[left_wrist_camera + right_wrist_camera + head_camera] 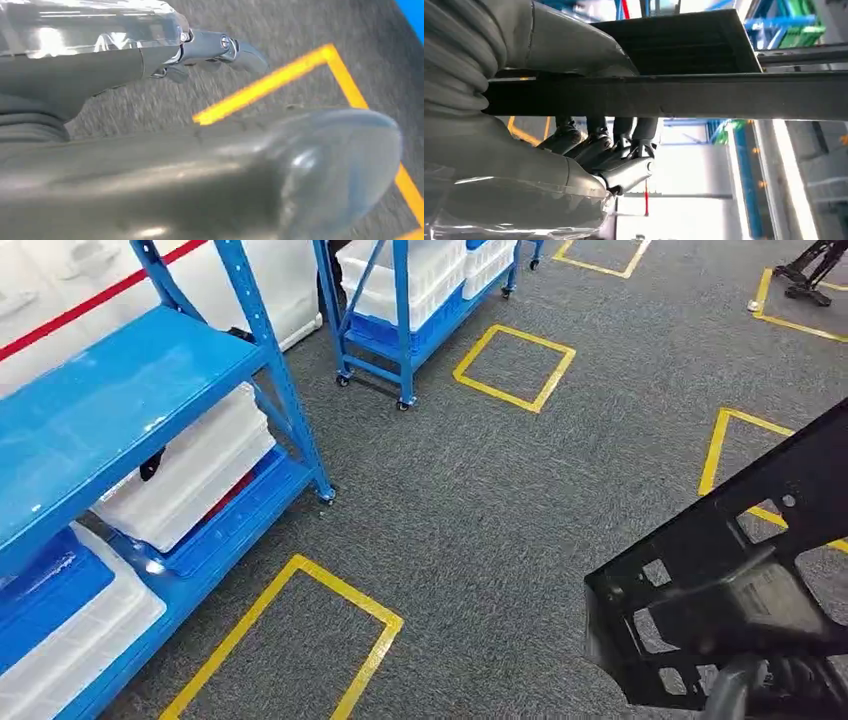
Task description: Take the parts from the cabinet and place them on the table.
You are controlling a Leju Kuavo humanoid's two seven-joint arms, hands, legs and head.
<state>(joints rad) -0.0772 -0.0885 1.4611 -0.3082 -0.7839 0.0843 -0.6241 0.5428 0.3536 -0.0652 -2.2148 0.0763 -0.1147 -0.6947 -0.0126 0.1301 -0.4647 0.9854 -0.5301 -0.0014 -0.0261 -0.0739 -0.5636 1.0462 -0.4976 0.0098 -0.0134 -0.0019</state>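
Carrying the black metal part (720, 580) in the right hand (574, 150), thumb over the top face and fingers (599, 145) curled under the bottom edge, so clamped on it, not spread. Part sticking well out past the hand, over the grey carpet (520, 500). Left hand (210, 50) hanging free, fingers loosely curled, holding nothing. Probably mid-walk toward the table, so keeping the grip firm, holding the part level, and steering clear of the blue rack (150, 390) off to the far side.
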